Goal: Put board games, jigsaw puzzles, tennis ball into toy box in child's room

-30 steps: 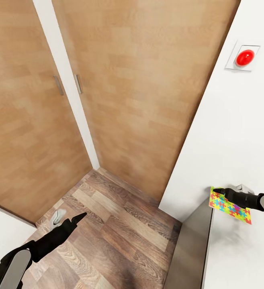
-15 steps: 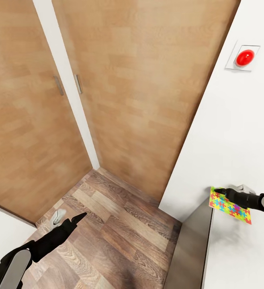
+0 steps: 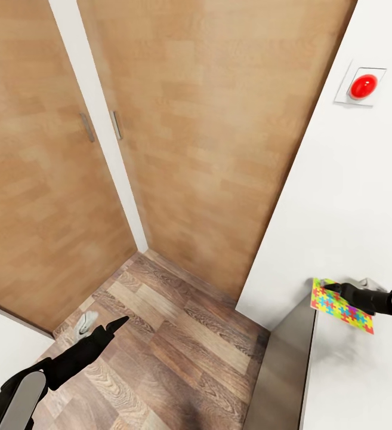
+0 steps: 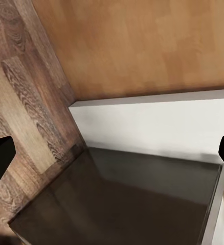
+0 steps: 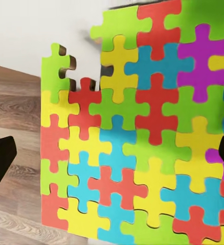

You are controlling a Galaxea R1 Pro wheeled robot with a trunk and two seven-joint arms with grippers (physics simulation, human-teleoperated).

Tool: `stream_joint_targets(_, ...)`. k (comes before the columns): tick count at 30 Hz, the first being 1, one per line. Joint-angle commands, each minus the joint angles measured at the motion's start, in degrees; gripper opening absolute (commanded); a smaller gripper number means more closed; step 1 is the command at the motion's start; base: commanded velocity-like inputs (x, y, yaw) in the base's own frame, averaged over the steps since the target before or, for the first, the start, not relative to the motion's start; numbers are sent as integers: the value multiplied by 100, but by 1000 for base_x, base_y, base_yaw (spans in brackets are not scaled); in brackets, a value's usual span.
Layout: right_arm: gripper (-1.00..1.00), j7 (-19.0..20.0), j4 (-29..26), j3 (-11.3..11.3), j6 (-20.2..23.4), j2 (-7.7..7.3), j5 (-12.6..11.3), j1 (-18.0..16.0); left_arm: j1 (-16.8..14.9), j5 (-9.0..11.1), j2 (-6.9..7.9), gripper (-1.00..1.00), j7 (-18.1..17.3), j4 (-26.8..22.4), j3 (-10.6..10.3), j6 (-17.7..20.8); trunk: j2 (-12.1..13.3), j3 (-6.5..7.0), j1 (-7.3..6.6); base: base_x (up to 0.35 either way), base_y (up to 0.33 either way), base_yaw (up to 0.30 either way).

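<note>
Directly under the right gripper [image 3: 330, 289] lies a jigsaw puzzle [image 3: 342, 306], a flat sheet of many colours, resting on the pale top of the table [image 3: 351, 382] close to its edge and to the white wall [image 3: 345, 179]. The right arm comes in low from the side, almost level with the table top, and its dark fingers reach over the upper edge of the puzzle. In the right wrist view the puzzle [image 5: 142, 127] is very near, with the two fingertips standing wide apart on either side of it, so the claw is spread and does not clamp anything. I judge that a grasp of this puzzle is being prepared and is not yet made.

The left gripper [image 3: 113, 327] hangs lower and nearer to the body, over the wood-plank floor [image 3: 178, 334], with the forearm pointing forward and a little upward. Its fingertips in the left wrist view stand far apart too, with nothing between them. The small grey thing just beside this claw is part of the arm itself.

Beyond both arms stand the wooden wardrobe doors [image 3: 190, 131], and high on the wall is a red button [image 3: 363, 86].

For the task, I see no toy box here, so most of the work seems to remain.
</note>
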Motion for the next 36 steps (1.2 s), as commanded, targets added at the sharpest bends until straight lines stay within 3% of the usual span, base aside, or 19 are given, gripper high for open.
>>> stream_joint_targets(1, 100, -18, 104, -17, 13, -5, 189, 1, -4, -7, -1, 100, -21, -2, 10, 33, -8, -10, 4, 0, 0, 0)
stream_joint_targets(19, 100, -322, 122, -77, 12, -57, 175, 1, -4, -7, -1, 100, -21, 2, 10, 37, -8, -10, 4, 0, 0, 0)
stream_joint_targets(26, 100, -449, 124, -470, 9, -58, 189, 1, -4, -7, -1, 100, -21, -1, 10, 37, -8, -10, 4, 0, 0, 0)
stream_joint_targets(31, 100, -518, 144, -592, 3, -48, 196, 3, -4, -7, -1, 100, -21, -1, 10, 38, -8, -10, 4, 0, 0, 0)
stream_joint_targets(36, 100, -978, 324, -678, -35, -14, 187, 0, -4, -7, 4, 100, -21, -2, 10, 36, -8, -10, 4, 0, 0, 0)
